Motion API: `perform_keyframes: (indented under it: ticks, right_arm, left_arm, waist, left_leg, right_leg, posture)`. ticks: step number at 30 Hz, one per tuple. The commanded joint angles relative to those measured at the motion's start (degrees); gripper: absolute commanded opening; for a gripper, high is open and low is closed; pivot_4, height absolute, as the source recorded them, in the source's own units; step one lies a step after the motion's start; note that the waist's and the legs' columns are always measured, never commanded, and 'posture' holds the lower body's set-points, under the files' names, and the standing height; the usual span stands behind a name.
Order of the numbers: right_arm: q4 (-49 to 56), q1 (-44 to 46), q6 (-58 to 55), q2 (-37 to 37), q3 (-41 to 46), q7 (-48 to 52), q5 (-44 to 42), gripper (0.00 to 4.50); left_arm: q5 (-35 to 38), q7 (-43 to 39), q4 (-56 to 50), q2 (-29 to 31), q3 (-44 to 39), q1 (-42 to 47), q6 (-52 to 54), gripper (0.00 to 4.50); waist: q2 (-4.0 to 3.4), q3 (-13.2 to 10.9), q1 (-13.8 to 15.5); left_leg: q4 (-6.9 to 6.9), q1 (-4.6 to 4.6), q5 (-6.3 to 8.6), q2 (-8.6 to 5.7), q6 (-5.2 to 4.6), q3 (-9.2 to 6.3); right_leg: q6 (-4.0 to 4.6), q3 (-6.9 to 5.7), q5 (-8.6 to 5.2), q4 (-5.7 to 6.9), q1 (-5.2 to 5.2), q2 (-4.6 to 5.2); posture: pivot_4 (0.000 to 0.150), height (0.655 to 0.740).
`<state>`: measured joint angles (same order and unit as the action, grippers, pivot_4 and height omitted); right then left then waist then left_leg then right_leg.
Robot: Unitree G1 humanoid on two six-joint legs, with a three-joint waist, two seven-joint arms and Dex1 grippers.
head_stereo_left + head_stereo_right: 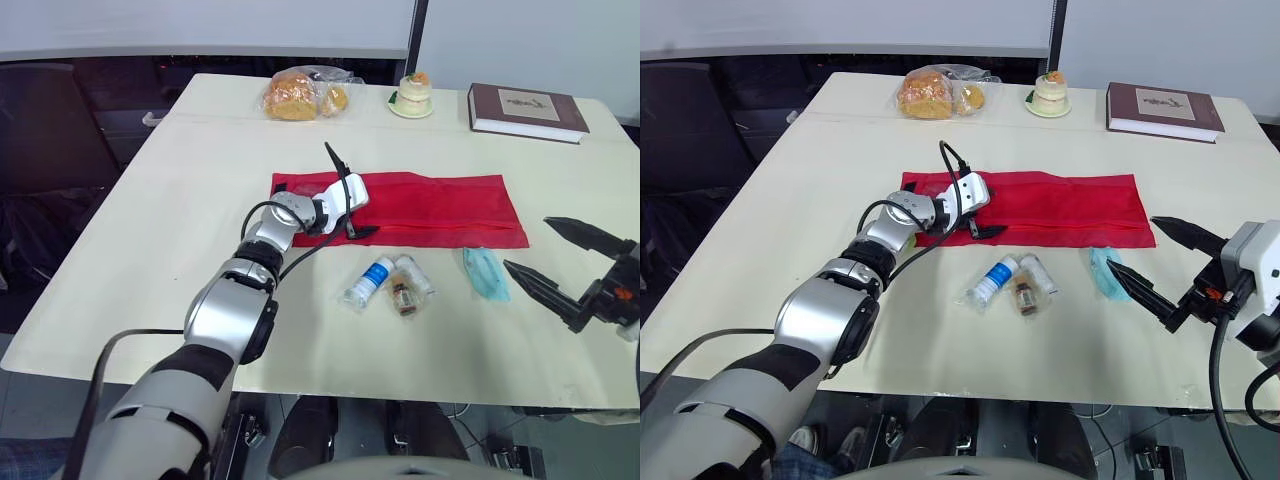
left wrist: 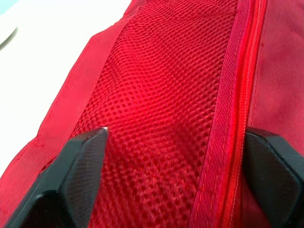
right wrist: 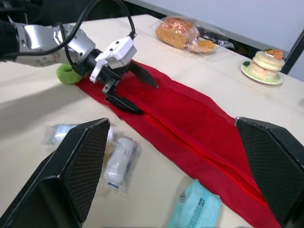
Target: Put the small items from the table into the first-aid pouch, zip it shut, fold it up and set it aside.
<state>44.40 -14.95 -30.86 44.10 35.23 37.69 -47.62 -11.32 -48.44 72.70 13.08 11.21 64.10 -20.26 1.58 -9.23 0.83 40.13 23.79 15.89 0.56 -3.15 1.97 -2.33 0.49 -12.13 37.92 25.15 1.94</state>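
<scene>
The red first-aid pouch (image 1: 430, 205) is laid flat and unfolded on the table (image 1: 150, 250). Its long axis runs left to right, and its zipper (image 2: 240, 95) runs along the near long edge. Whether the zipper is open cannot be told.

The left gripper (image 1: 352, 190) is placed over the pouch's left end with its fingers (image 2: 71, 175) spread wide. One finger is raised off the cloth and the other is lowered close to the zipper line. Nothing is pinched. In the left wrist view the mesh panel (image 2: 156, 95) and zipper are seen between the two fingers.

The right gripper (image 1: 528, 243) is held spread and empty near the table's near right edge, just beside a teal mask pack (image 1: 486, 272).

In front of the pouch, apart from it, lie a blue-banded bottle (image 1: 370, 280), a brown vial (image 1: 405, 297) and a clear-wrapped roll (image 1: 415, 272), bunched together. Their labels cannot be read.

A green object (image 3: 69, 74), possibly a ball, is partly hidden behind the left gripper at the pouch's left end.

At the far edge are a bread bag (image 1: 300, 95), a cake on a plate (image 1: 412, 95) and a book (image 1: 525, 110).
</scene>
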Motion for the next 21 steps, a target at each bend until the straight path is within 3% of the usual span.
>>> perform_keyframes:
  ticks: [1,7,12,15,21]
  right_arm:
    - [1.2,0.2,1.7,-0.4,-0.1,-0.5,1.1,4.50]
    - [1.0,0.1,2.0,-0.8,-0.4,-0.2,1.6,4.50]
    - [0.8,0.0,1.7,-1.2,0.0,-0.3,0.7,4.50]
    - [1.3,-1.4,2.3,-0.3,2.2,3.2,-0.8,4.50]
    - [-0.8,-0.7,1.1,7.0,6.9,12.9,-5.7,4.50]
  left_arm:
    - [-0.1,0.7,-0.1,-0.8,-0.5,1.6,-0.3,2.63]
    - [-0.2,0.4,0.0,-1.8,-0.6,1.9,-0.6,0.04]
    - [-0.1,-0.3,0.0,-1.9,-0.7,2.0,-0.7,0.04]
    - [1.4,-5.1,-0.5,-0.8,-1.6,1.4,-1.3,0.04]
    - [1.8,-10.0,-1.0,2.5,-2.4,0.0,-2.0,0.04]
  waist:
    - [0.00,0.0,0.0]
    - [0.00,0.0,0.0]
    - [0.00,0.0,0.0]
    - [0.00,0.0,0.0]
    - [0.00,0.0,-0.2]
  left_leg:
    - [0.00,0.00,0.00,0.00,0.00,0.00]
    - [0.00,0.00,0.00,0.00,0.00,0.00]
    - [0.00,0.00,0.00,0.00,0.00,0.00]
    - [0.00,0.00,0.00,0.00,0.00,0.00]
    - [0.00,-0.03,0.00,0.02,0.00,0.03]
  right_leg:
    - [0.00,0.00,0.00,0.00,0.00,0.00]
    - [0.00,0.00,0.00,0.00,0.00,0.00]
    - [0.00,0.00,0.00,0.00,0.00,0.00]
    - [0.00,0.00,0.00,0.00,0.00,0.00]
    - [0.00,0.03,0.00,0.01,0.00,-0.03]
  posture:
    - [0.150,0.7289]
    - [0.150,0.7289]
    - [0.150,0.7289]
    - [0.150,0.7289]
    - [0.150,0.7289]
